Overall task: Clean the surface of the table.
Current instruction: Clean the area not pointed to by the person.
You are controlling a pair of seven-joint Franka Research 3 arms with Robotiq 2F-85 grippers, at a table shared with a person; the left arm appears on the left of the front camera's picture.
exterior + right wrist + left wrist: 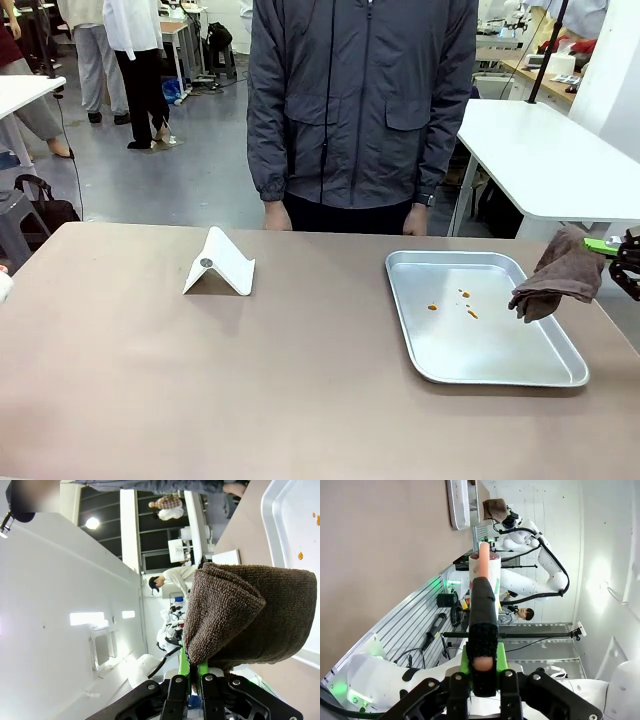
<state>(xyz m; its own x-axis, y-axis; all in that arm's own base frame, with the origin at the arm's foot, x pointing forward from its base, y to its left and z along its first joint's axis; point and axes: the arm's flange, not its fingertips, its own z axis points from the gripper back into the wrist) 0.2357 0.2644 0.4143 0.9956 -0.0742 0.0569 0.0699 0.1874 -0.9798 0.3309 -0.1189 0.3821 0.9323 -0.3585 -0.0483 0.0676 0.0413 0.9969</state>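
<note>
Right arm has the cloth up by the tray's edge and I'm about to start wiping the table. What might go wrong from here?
1. The brown cloth, pinched in the right gripper, hangs over the metal tray's right rim; a low sweep might snag it and shove the tray.
2. Orange spots lie inside the tray; dragging through them may smear the table.
3. The person's hand hangs by the far edge behind the tray.
</note>
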